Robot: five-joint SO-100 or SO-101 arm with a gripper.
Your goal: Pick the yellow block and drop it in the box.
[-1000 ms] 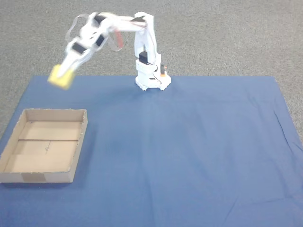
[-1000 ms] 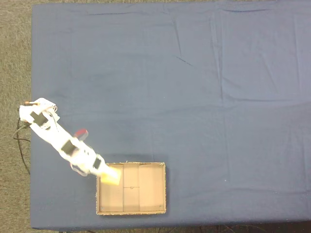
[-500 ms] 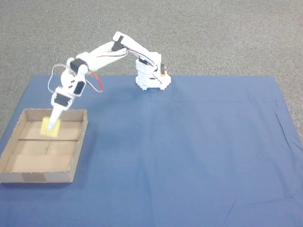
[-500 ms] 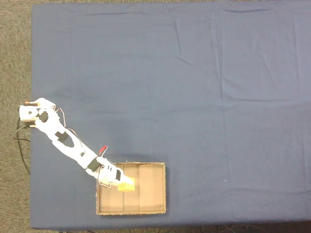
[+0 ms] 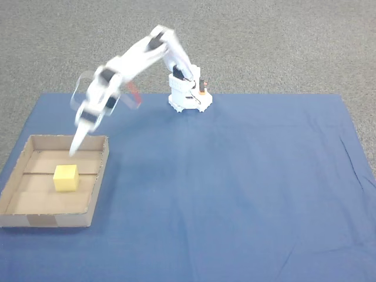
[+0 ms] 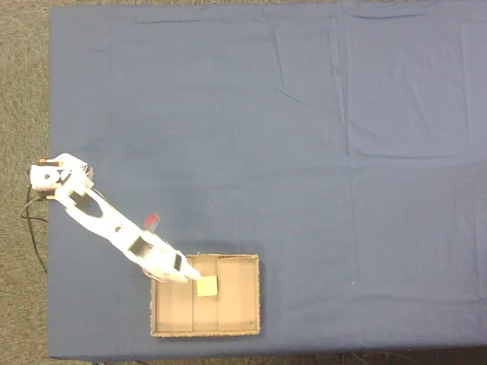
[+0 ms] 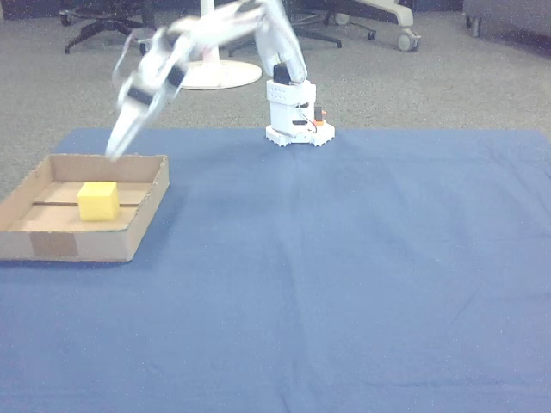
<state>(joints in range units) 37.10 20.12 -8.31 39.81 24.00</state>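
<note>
The small pale-yellow cube (image 5: 66,177) rests on the floor of the shallow brown cardboard tray (image 5: 98,176), near its seam, touching no wall. My end effector (image 5: 75,146) hangs above the tray's far wall, clear of the cube and holding nothing; its jaws are parted and closing. The blue cloth-covered worktop (image 5: 235,188) carries the tray and my white base (image 5: 187,94). Grey carpet (image 5: 282,41) surrounds the worktop.

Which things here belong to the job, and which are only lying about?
Job: small pale-yellow cube, shallow brown cardboard tray, white arm's pincer.
Lying about: blue cloth, grey carpet, office chair bases.
</note>
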